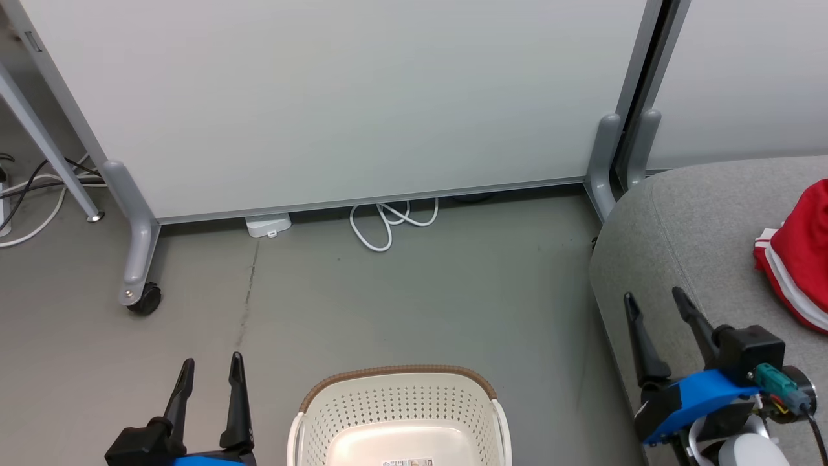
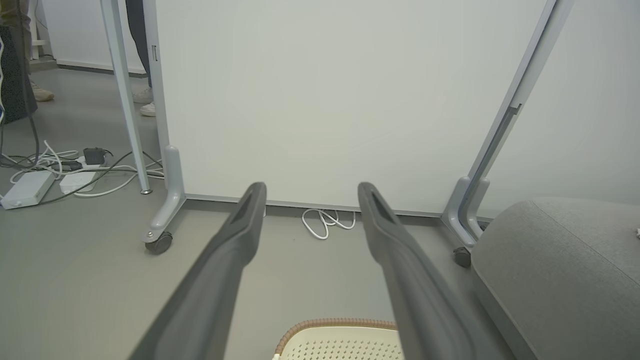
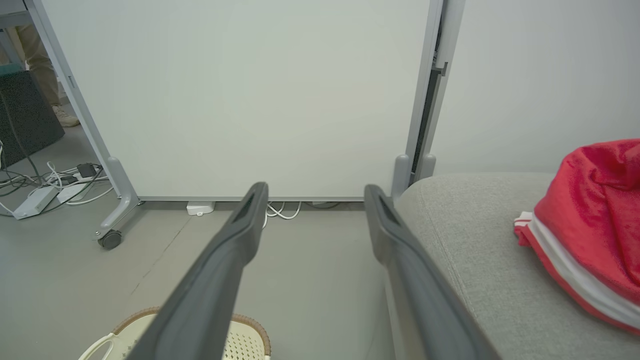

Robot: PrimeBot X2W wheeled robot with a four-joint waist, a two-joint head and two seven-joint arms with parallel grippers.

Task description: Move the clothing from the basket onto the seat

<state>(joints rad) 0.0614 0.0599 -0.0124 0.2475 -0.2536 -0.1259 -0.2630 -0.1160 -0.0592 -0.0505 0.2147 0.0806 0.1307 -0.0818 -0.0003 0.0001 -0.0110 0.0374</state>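
Red clothing point(image 1: 799, 259) with white striped trim lies on the grey seat point(image 1: 686, 226) at the right; the right wrist view has the clothing point(image 3: 595, 225) on the seat point(image 3: 475, 235) too. The cream basket point(image 1: 401, 401) with a brown rim stands on the floor at bottom centre; its visible bottom holds no fabric. My left gripper point(image 1: 212, 367) is open, left of the basket. My right gripper point(image 1: 653, 301) is open over the seat's left edge, left of the clothing. Basket rim point(image 2: 335, 325) shows between the left fingers; the basket point(image 3: 245, 340) sits left of the right ones.
A white partition panel point(image 1: 336, 97) on grey wheeled feet point(image 1: 139, 259) stands behind the basket. A white cable point(image 1: 388, 223) and a white box point(image 1: 267, 225) lie at its base. Power strips and cords point(image 2: 50, 172) and a person's shoes point(image 2: 142, 102) are at the far left.
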